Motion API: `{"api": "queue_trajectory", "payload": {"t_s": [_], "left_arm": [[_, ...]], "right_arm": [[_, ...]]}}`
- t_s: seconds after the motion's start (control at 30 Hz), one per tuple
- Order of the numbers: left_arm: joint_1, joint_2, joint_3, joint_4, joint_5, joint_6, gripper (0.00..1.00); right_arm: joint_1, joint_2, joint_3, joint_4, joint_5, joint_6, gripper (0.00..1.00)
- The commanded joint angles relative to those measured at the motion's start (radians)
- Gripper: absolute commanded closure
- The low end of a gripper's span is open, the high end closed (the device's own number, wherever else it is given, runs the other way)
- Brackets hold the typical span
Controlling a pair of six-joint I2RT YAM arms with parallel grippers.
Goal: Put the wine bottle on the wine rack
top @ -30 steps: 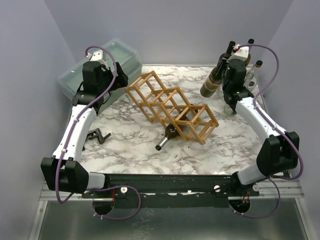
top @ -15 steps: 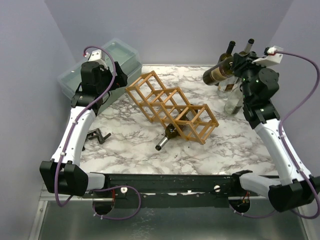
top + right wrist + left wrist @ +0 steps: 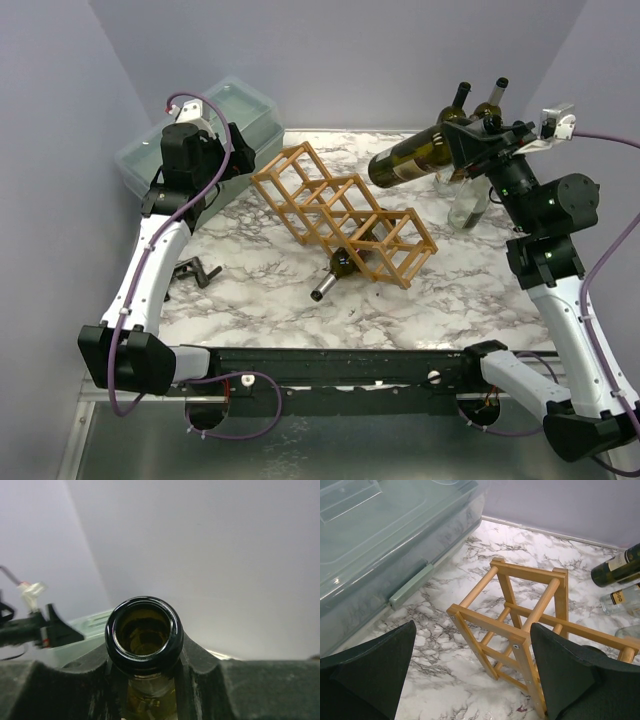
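Note:
The wooden wine rack point(image 3: 340, 213) lies slanted across the middle of the table, and its left end point(image 3: 520, 607) fills the left wrist view. One dark bottle point(image 3: 336, 271) lies in its near cell, neck toward me. My right gripper point(image 3: 470, 142) is shut on the neck of a dark green wine bottle point(image 3: 408, 160), which hangs nearly level in the air, right of and behind the rack. The bottle's open mouth point(image 3: 144, 634) faces the right wrist camera, between the fingers. My left gripper point(image 3: 472, 680) stands open high up, to the left of the rack's left end.
A clear plastic lidded box point(image 3: 205, 128) sits at the back left. Two upright dark bottles point(image 3: 458, 102) and a clear glass bottle point(image 3: 467, 206) stand at the back right, under the right arm. A small black clamp point(image 3: 197, 271) lies near the left arm.
The right arm has lifted the green bottle, tipped it to nearly level and swung its base left toward the rack. The left arm has not moved.

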Motion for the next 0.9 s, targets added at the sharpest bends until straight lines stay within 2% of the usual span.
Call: {"api": "queue_trajectory", "payload": {"t_s": [0.0,0.2,0.37,0.43,0.5,0.53,0.57,0.63,0.77,0.87], "left_arm": [[-0.005,-0.033,0.006,0.004,-0.024,0.008,0.02],[-0.006,-0.041,0.008,0.004,-0.027,0.011,0.02],[-0.007,-0.040,0.006,0.003,-0.034,0.014,0.02],[-0.007,-0.038,0.006,0.004,-0.037,0.015,0.02],[-0.007,-0.037,0.006,0.003,-0.037,0.016,0.02],[-0.007,-0.037,0.006,0.002,-0.037,0.016,0.02],[-0.006,-0.038,0.007,0.003,-0.040,0.018,0.02],[-0.006,-0.040,0.005,0.002,-0.047,0.022,0.02],[-0.006,-0.050,0.003,0.003,-0.068,0.036,0.02],[-0.006,-0.055,0.002,0.003,-0.069,0.044,0.02]], "right_arm": [[0.001,-0.035,0.056,0.176,-0.282,0.094,0.99],[0.001,0.043,0.134,0.212,-0.683,0.160,0.99],[0.007,0.120,0.123,0.389,-0.820,0.348,0.99],[0.049,0.162,0.147,0.390,-0.849,0.357,0.99],[0.148,0.201,0.209,0.249,-0.835,0.235,0.99],[0.215,0.223,0.249,0.114,-0.800,0.133,0.99],[0.301,0.242,0.297,-0.023,-0.734,0.004,0.99],[0.438,0.299,0.366,-0.169,-0.625,-0.150,0.99],[0.538,0.393,0.386,-0.144,-0.552,-0.178,0.99],[0.623,0.463,0.410,-0.168,-0.480,-0.263,0.99]]}}
